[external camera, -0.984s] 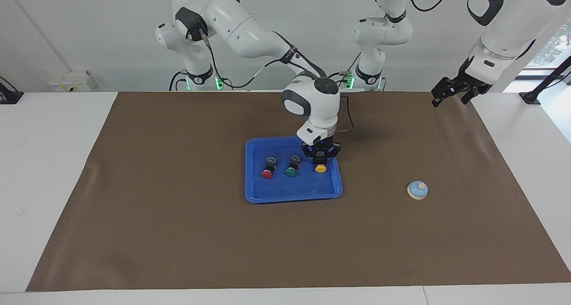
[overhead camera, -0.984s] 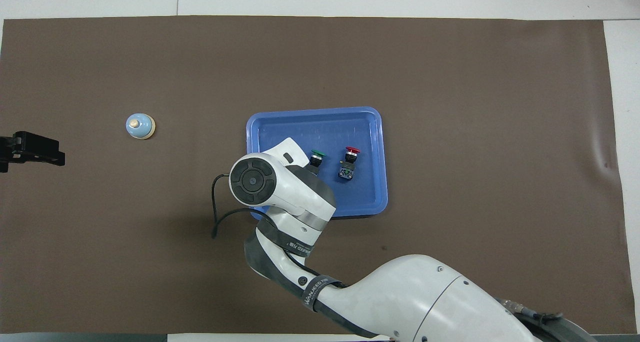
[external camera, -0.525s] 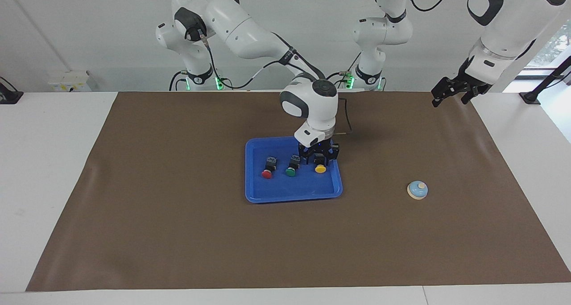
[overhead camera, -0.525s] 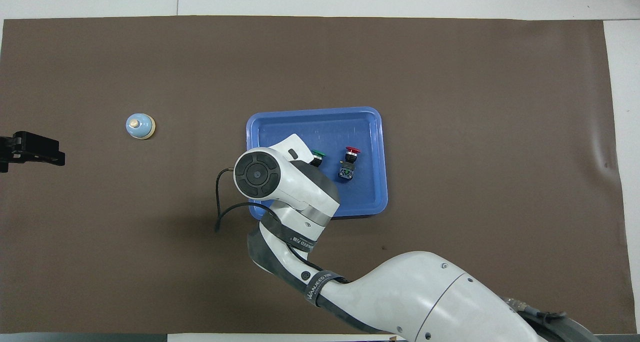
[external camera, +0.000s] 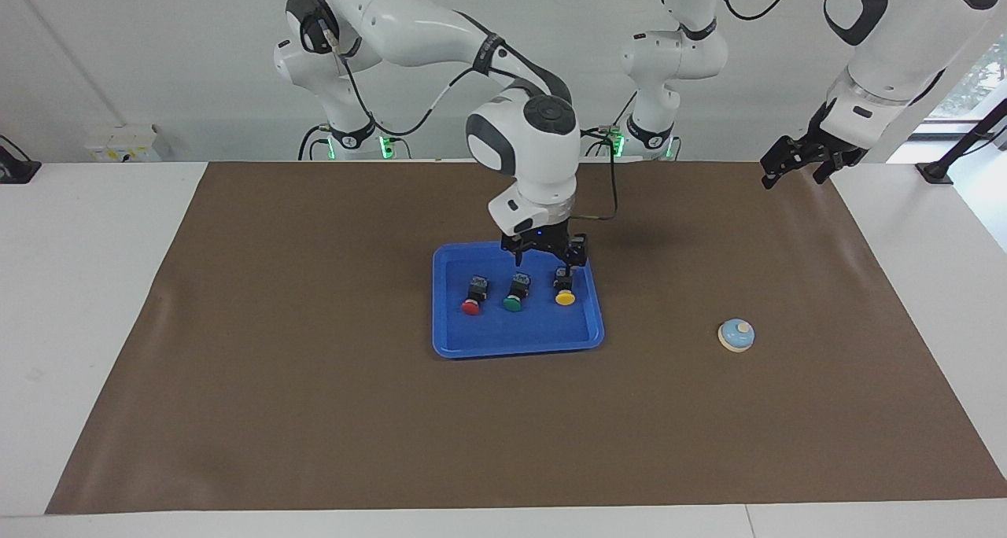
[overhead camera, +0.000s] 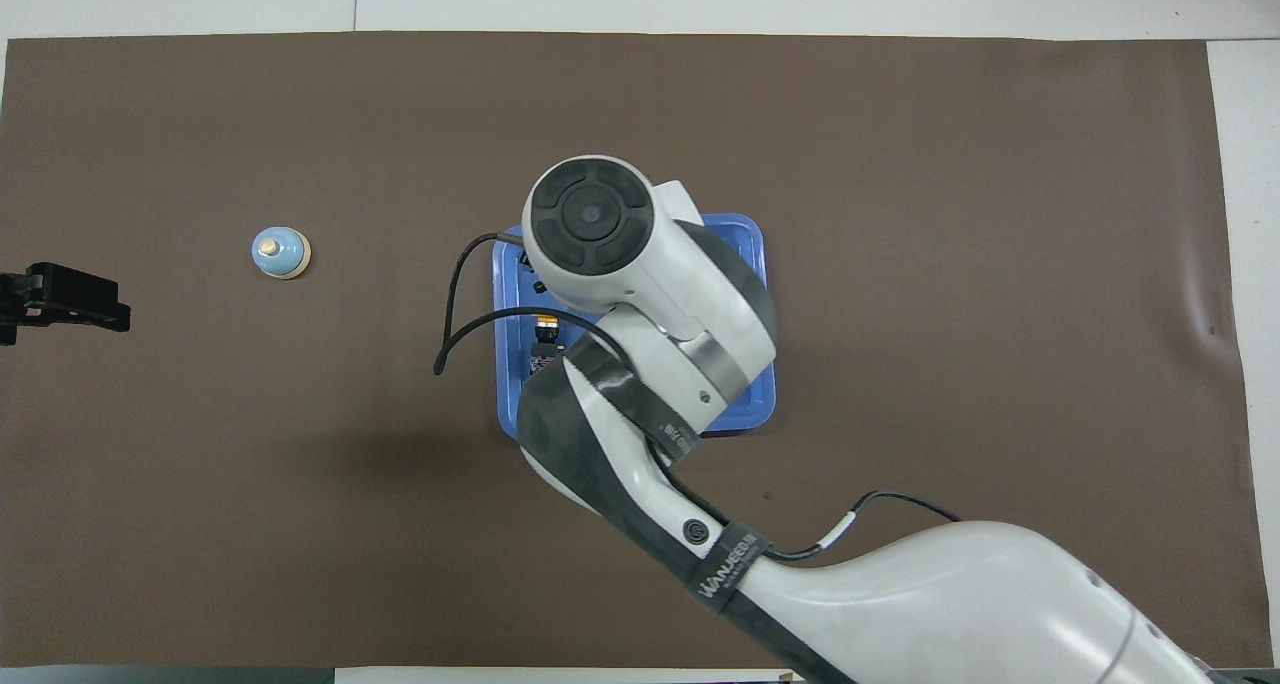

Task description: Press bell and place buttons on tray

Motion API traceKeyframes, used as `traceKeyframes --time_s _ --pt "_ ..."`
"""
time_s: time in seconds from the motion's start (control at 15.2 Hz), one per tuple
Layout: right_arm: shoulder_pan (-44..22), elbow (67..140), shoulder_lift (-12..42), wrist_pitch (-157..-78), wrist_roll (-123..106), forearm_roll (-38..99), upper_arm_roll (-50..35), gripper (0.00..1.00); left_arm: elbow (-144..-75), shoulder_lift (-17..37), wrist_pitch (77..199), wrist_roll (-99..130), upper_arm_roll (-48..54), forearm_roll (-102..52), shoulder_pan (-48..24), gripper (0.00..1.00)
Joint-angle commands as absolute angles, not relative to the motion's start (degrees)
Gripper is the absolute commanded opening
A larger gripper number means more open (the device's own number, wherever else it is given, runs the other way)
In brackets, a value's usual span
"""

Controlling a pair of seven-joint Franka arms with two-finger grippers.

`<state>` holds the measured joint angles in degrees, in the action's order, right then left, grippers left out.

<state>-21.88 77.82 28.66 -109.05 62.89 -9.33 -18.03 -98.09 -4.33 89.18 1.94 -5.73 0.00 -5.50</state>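
Note:
The blue tray (external camera: 519,348) lies mid-table on the brown mat. Three buttons lie in a row in it: red (external camera: 472,302), green (external camera: 514,300) and yellow (external camera: 564,295). My right gripper (external camera: 548,261) hangs open just above the yellow button, touching nothing. In the overhead view the right arm covers most of the tray (overhead camera: 752,409); only a bit of the yellow button (overhead camera: 546,330) shows. The light-blue bell (external camera: 736,335) (overhead camera: 279,252) stands on the mat toward the left arm's end. My left gripper (external camera: 798,164) (overhead camera: 60,299) waits open, raised over the mat's edge at that end.
The brown mat (external camera: 315,412) covers most of the white table. A black cable (external camera: 614,200) loops off the right wrist over the tray's edge nearer the bell.
The right gripper has opened, let go of the yellow button in the tray and risen above it. The left arm, the bell and the other buttons have not moved.

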Motion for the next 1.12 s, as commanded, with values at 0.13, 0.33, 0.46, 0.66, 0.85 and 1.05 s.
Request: traceKeyframes --time_s 0.13,0.33,0.46,0.66,0.85,1.05 --pt "-10.22 78.93 19.52 -98.46 47.24 -4.57 -18.72 1.0 -99.32 -5.71 88.68 2.29 -5.71 0.18 -5.45 1.0" --pt "-4.94 79.01 16.01 -93.53 35.81 -4.57 -18.63 1.0 -99.32 -5.71 88.68 2.29 -5.71 0.18 -5.45 1.0" --pt "-1.42 79.01 13.9 -90.63 28.86 -4.57 -18.63 1.0 -99.32 -5.71 88.68 2.29 -5.71 0.18 -5.45 1.0" --pt "4.29 79.01 10.82 -86.5 17.18 -4.57 -18.63 1.0 -99.32 -5.71 88.68 2.29 -5.71 0.17 -5.45 1.0" --pt "9.65 79.1 7.83 -82.63 7.07 -3.61 -18.46 1.0 -99.32 -5.71 88.68 2.29 -5.71 0.18 -5.45 1.0" --pt "8.27 79.36 4.32 -79.11 1.16 -3.25 -12.16 1.0 -99.32 -5.71 88.68 2.29 -5.71 0.18 -5.45 1.0"
